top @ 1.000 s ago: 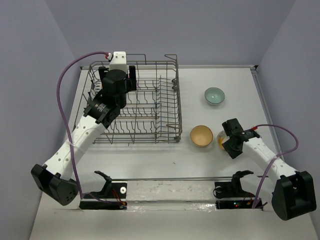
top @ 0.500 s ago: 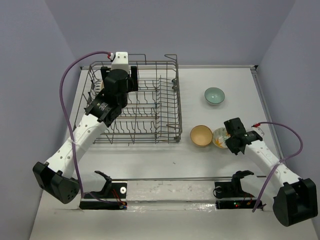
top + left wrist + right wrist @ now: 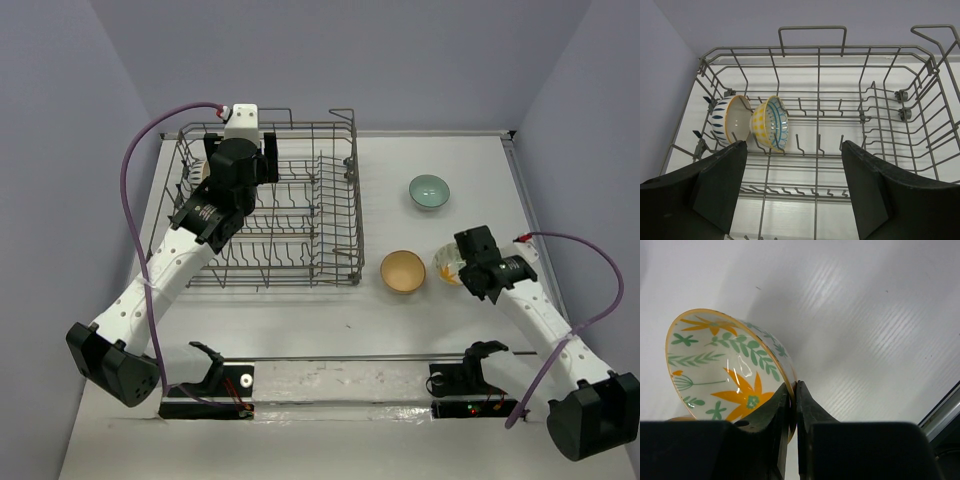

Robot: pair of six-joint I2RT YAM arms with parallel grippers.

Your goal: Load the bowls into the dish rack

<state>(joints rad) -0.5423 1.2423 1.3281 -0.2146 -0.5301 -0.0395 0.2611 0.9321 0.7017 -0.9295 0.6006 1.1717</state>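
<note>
The grey wire dish rack [image 3: 335, 215] stands at the left. Two bowls stand on edge in its far left corner: a white-and-tan bowl with blue marks [image 3: 730, 119] and a yellow-and-blue patterned bowl [image 3: 770, 123]. My left gripper [image 3: 792, 175] hovers open and empty over the rack. My right gripper [image 3: 793, 390] is shut on the rim of a floral bowl [image 3: 722, 367] with orange flowers and green leaves, lifted and tilted; it also shows in the top view [image 3: 447, 263]. A plain tan bowl [image 3: 403, 271] sits left of it. A pale teal bowl [image 3: 429, 191] sits farther back.
The rack's raised right wall [image 3: 352, 190] stands between the rack floor and the loose bowls. Upright tines [image 3: 820, 145] line the rack floor. The table's right edge [image 3: 530, 215] runs close to the right arm.
My right gripper has moved right and slightly back with the floral bowl, lifting and tilting it away from the tan bowl. The left arm has barely moved.
</note>
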